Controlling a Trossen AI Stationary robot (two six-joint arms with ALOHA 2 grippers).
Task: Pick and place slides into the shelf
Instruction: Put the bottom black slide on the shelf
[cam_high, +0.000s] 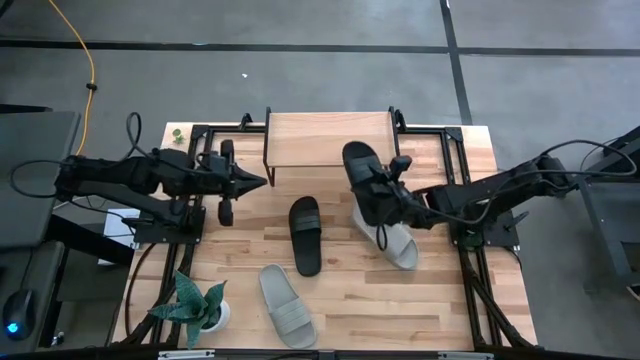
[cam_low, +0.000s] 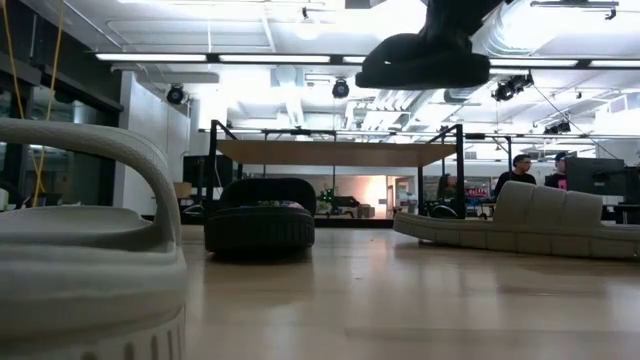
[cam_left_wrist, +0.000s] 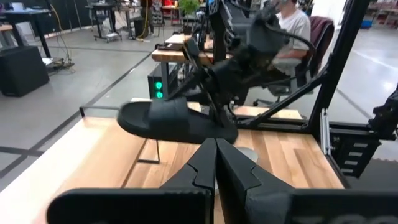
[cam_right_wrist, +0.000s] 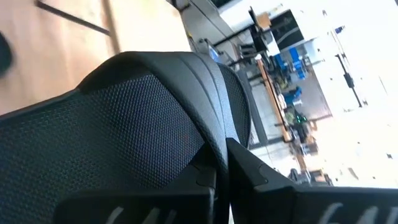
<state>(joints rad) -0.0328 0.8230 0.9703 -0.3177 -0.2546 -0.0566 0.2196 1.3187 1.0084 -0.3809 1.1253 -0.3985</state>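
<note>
A black slide (cam_high: 362, 170) hangs in the air at the shelf's front right corner, with my right gripper (cam_high: 383, 190) shut on it; the low view shows it high above the table (cam_low: 420, 60). Its mate, a second black slide (cam_high: 306, 235), lies flat on its sole at mid-table. One light grey slide (cam_high: 287, 305) lies near the front edge. Another grey slide (cam_high: 398, 243) lies under the right arm. My left gripper (cam_high: 262, 181) is shut and holds nothing, hovering left of the shelf and pointing toward the table's right. My right gripper pinches the black slide's wide strap at its edge (cam_right_wrist: 208, 155) between its two fingers. The fingers come nearly level from the table's right side, slanting a little downward. The slide is lifted clear of the table, sole down and roughly level (cam_left_wrist: 174, 121).
A potted plant (cam_high: 198, 305) stands at the front left corner. Black frame rails (cam_high: 470, 260) run along both table sides. The shelf's thin black legs (cam_low: 212, 165) stand at the far edge. People sit beyond the table (cam_low: 515, 170).
</note>
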